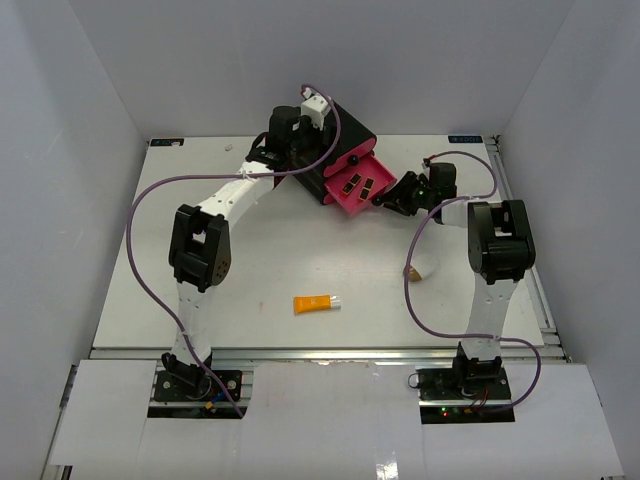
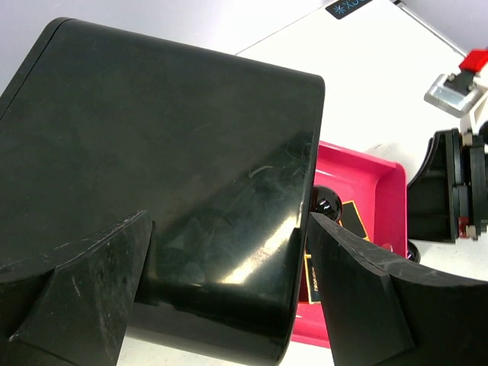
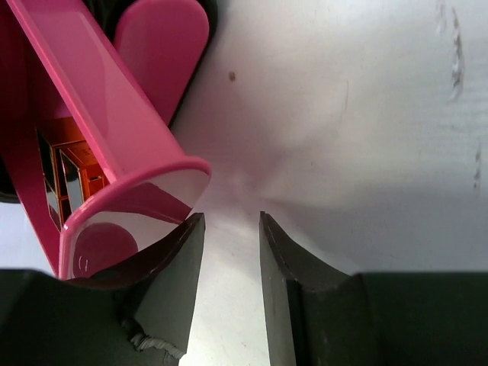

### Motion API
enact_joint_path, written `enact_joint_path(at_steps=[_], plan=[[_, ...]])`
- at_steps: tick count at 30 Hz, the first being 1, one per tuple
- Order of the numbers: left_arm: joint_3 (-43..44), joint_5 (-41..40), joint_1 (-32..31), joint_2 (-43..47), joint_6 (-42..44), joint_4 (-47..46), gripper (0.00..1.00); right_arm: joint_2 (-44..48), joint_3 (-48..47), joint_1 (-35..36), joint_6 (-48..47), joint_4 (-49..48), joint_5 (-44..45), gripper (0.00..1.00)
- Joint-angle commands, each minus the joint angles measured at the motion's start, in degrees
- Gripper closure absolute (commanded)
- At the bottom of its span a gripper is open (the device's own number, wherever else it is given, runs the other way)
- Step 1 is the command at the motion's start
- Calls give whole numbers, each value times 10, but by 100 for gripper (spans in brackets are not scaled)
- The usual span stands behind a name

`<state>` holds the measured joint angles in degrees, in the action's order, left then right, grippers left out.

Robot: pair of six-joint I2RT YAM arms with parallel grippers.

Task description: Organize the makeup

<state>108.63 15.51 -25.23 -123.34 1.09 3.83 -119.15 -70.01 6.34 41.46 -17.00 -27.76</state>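
From above, the orange tube (image 1: pixel 315 303) lies well apart from the pink drawer (image 1: pixel 343 205) holding lipstick tubes (image 1: pixel 357 184). Left wrist: our left gripper (image 2: pixel 229 229) is open at the black box (image 2: pixel 152 137). Right wrist: our right gripper (image 3: pixel 230 221), slightly apart and empty, sits beside the drawer's lip; we fear an off-centre shove could jam it.

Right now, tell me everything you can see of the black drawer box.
The black drawer box stands at the table's far middle, turned askew. Its body looks like glossy black plastic, round-cornered, lightly scuffed. Fronts are pink; one pink drawer is pulled out, black-and-gold lipstick tubes lying inside. The left end effector is at the body, fingers open. The right end effector, slightly open, sits at the drawer's front lip.
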Motion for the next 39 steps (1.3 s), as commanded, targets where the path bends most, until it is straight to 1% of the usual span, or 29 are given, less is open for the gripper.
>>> enact_joint_path(at_steps=[1, 10, 15, 22, 27, 32, 39], plan=[[-19, 23, 0, -27, 2, 59, 6, -7, -54, 12, 13, -31, 2, 59], [-26, 43, 0, -42, -5, 59, 7, -35, -111, 33, 23, -26, 7, 60], [-24, 48, 0, -48, -6, 57, 7, -70, -175, 47, 22, -8, 15, 60], [-16, 49, 1, -54, -29, 57, 7, -129, -277, 59, 26, 19, 11, 61], [-9, 50, 0, -59, -38, 58, 7, -147, -306, 61, 25, 23, 11, 61], [-6, 46, 1, -58, -49, 59, 6, -131, -288, 61, 20, 17, 5, 61], [10, 36, 1, -54, -56, 69, 6, -72, -173, 47, -51, -46, -26, 59]])
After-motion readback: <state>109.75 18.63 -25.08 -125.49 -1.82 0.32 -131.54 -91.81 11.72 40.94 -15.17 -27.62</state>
